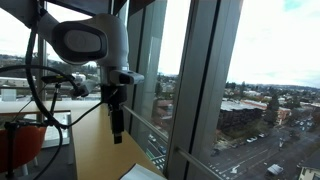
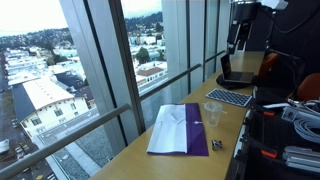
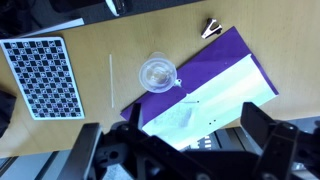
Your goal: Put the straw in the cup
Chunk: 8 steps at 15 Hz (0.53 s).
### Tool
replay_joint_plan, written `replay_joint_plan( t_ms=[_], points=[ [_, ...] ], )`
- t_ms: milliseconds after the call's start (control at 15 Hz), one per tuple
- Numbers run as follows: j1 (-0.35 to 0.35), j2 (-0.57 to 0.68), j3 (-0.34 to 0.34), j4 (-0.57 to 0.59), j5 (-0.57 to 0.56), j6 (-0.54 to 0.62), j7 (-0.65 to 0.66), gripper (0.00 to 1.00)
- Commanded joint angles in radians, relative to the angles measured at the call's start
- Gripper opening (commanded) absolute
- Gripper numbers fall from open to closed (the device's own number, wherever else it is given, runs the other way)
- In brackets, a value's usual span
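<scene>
In the wrist view a clear plastic cup (image 3: 157, 72) stands upright on the wooden table, at the edge of a purple and white sheet (image 3: 215, 80). A thin pale straw (image 3: 110, 80) lies flat on the table just left of the cup, apart from it. My gripper (image 3: 180, 150) is open and empty, high above the sheet, with its two dark fingers at the bottom of the view. The cup also shows in an exterior view (image 2: 211, 113). The gripper hangs well above the table in both exterior views (image 1: 116, 128) (image 2: 237, 42).
A black and white checkerboard (image 3: 38, 75) lies left of the straw and shows in an exterior view (image 2: 228, 97). A small binder clip (image 3: 212, 28) lies beyond the sheet. Tall windows run along the table's edge (image 2: 120, 80). Cables and equipment (image 2: 295, 120) crowd the other side.
</scene>
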Motion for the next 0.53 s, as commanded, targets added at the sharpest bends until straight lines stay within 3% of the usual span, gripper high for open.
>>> replay_joint_plan(
  t_ms=[0, 200, 467],
  points=[
    [0.004, 0.000, -0.004, 0.002, -0.002, -0.002, 0.001, 1.00],
    [-0.004, 0.002, -0.010, -0.011, -0.012, 0.018, -0.006, 1.00],
    [-0.034, 0.041, -0.080, -0.006, -0.014, 0.072, -0.107, 1.00]
  ],
)
